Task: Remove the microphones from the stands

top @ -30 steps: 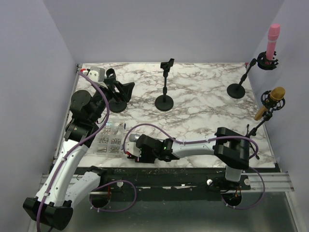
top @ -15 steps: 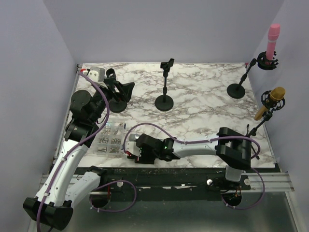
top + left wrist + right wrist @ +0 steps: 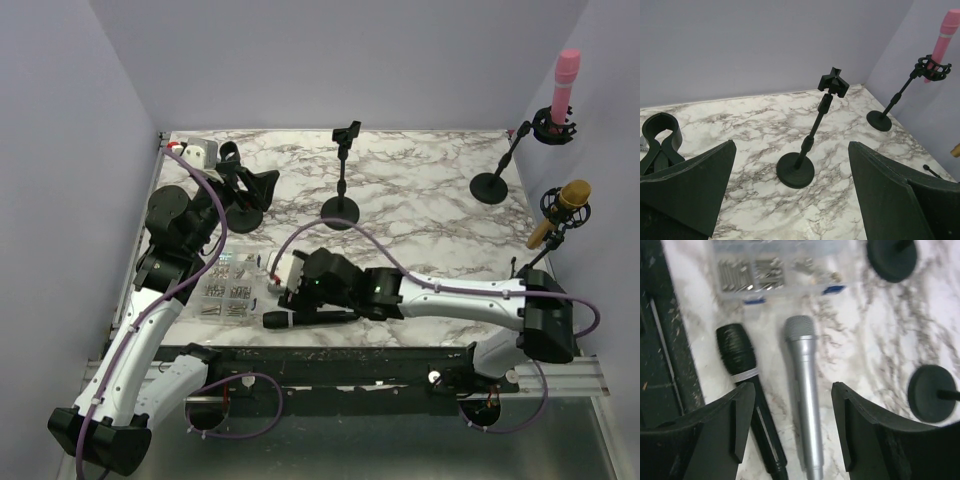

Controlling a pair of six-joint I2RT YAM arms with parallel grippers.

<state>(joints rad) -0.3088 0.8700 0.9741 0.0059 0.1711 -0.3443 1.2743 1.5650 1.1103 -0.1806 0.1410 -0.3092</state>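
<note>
A pink microphone [image 3: 566, 78] stands upright in a shock-mount stand [image 3: 553, 128] at the far right; it also shows in the left wrist view [image 3: 945, 36]. A gold microphone [image 3: 566, 204] sits tilted in a second stand below it. A black microphone [image 3: 302, 318] and a silver microphone [image 3: 804, 385] lie side by side on the table near the front edge; the black one also shows in the right wrist view [image 3: 747, 390]. My right gripper [image 3: 792, 437] is open and empty, hovering over the silver microphone. My left gripper [image 3: 790, 200] is open and empty at the far left.
An empty stand with a clip [image 3: 342, 185] stands at the middle back, also in the left wrist view [image 3: 807, 140]. Another empty clip stand [image 3: 659, 140] is beside my left gripper. A clear box of small parts [image 3: 775, 270] lies left of the microphones. The black front rail [image 3: 380, 365] runs along the table's near edge.
My right arm has stretched out and its gripper has risen from the table. The black microphone now lies uncovered near the edge. The left arm has not moved.
</note>
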